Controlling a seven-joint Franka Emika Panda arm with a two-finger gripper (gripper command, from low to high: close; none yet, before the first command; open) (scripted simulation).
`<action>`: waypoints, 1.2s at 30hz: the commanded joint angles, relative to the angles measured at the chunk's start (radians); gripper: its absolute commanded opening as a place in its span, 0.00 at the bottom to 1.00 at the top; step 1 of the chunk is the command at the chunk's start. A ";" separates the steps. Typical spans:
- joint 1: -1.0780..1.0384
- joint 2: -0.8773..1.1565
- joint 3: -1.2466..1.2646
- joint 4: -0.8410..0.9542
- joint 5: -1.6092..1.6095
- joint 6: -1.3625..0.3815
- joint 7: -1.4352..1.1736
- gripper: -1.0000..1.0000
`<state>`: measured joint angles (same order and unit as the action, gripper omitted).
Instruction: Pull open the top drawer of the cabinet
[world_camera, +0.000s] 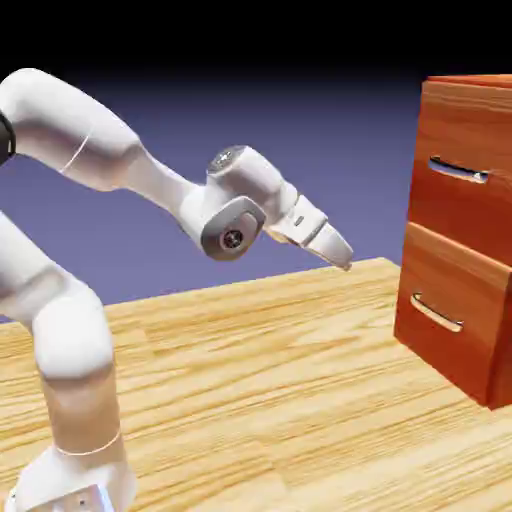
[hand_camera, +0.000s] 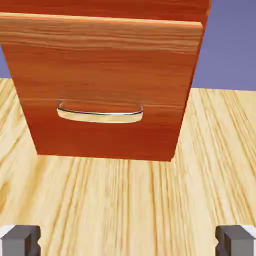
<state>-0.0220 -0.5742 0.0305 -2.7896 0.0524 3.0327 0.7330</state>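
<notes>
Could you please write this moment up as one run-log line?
gripper: open, empty, short of cabinet | top drawer: shut, handle untouched | phase: approach

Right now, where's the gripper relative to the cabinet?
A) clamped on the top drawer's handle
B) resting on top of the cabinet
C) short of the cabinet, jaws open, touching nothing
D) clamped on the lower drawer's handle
C: in the exterior view the gripper hangs over the table with a clear gap to the cabinet, and the hand view shows both fingertips wide apart with only tabletop between them.
</notes>
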 joint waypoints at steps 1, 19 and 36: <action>-0.028 -0.003 0.025 0.017 0.044 -0.004 -0.007 0.50; -0.536 -0.066 0.481 0.321 0.826 -0.067 -0.126 0.50; -1.015 -0.124 0.911 0.608 1.566 -0.128 -0.238 0.50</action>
<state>-1.0368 -0.6986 0.9412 -2.1815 1.6181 2.9050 0.4947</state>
